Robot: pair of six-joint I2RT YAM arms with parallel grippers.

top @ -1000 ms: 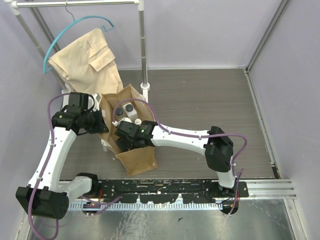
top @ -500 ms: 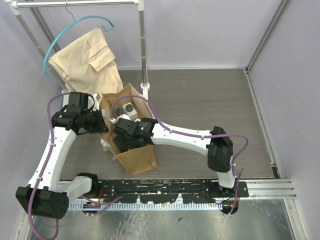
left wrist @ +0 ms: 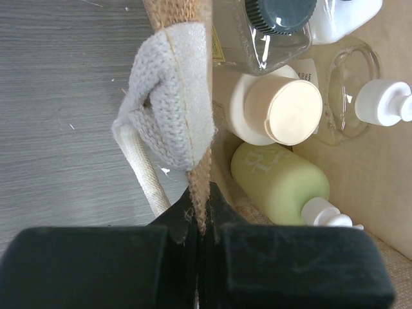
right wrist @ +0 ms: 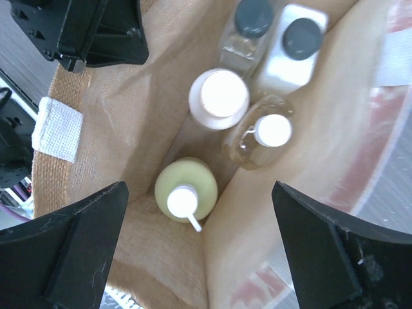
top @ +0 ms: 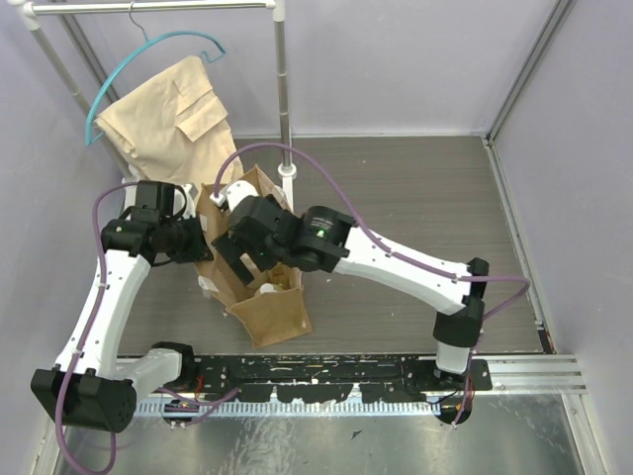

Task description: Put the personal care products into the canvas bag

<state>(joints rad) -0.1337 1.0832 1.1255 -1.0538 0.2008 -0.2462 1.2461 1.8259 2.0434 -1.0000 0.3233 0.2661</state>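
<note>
The tan canvas bag (top: 269, 315) stands upright at the left of the floor. My left gripper (left wrist: 200, 222) is shut on its left rim, beside the pale strap handle (left wrist: 170, 106). Inside the bag stand the yellow-green bottle (right wrist: 185, 188), the squat cream bottle (right wrist: 219, 98), the amber bottle with white cap (right wrist: 262, 134), the clear bottle with dark cap (right wrist: 248, 24) and the white bottle with dark cap (right wrist: 296, 46). My right gripper (right wrist: 203, 257) hangs open and empty above the bag's mouth; in the top view the right gripper (top: 242, 263) is over the bag.
A beige garment (top: 168, 124) hangs on a teal hanger from a metal rack behind the bag; the rack's pole (top: 284, 99) stands just behind the bag's far corner. Purple walls close in on the left, back and right.
My right gripper has risen out of the bag and opened wide above it, and its arm has swung back and to the right. The left gripper has kept its hold on the rim.
</note>
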